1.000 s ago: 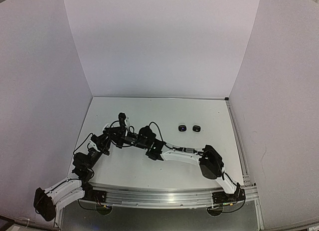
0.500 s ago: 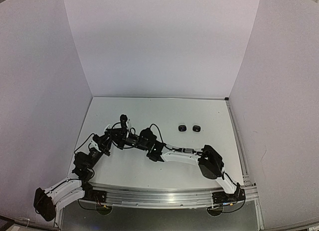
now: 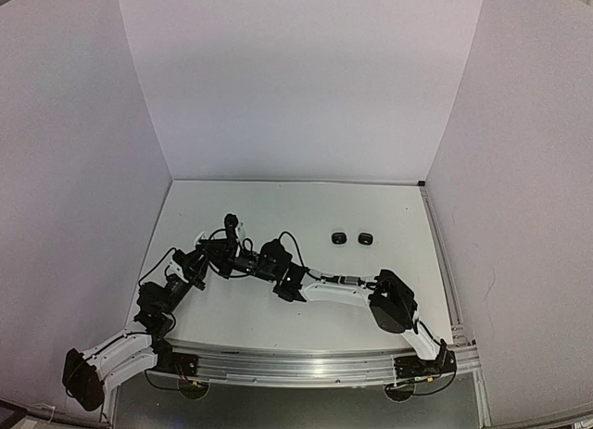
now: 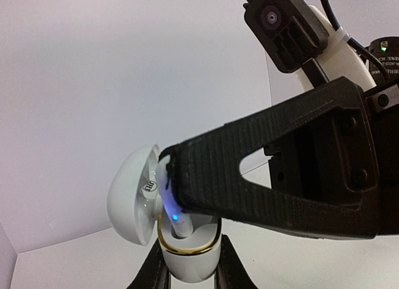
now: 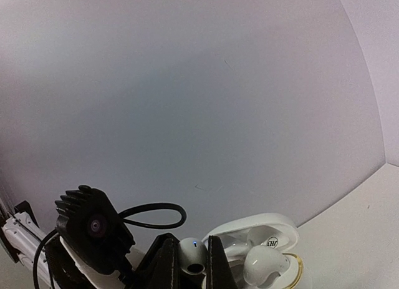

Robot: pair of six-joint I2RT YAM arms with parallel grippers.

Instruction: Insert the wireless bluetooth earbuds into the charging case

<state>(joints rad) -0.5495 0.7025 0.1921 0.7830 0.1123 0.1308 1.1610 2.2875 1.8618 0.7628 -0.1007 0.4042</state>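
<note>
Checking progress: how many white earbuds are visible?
2. One white earbud sits in the open white gold-rimmed charging case; the other earbud is pinched in the right gripper at its rim. More may be hidden.

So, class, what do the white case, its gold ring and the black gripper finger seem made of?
Case: glossy white plastic, soft highlights. Ring: shiny, metal-like, possibly plated plastic. Finger: matte black plastic, fine ridged lines, likely printed.
</note>
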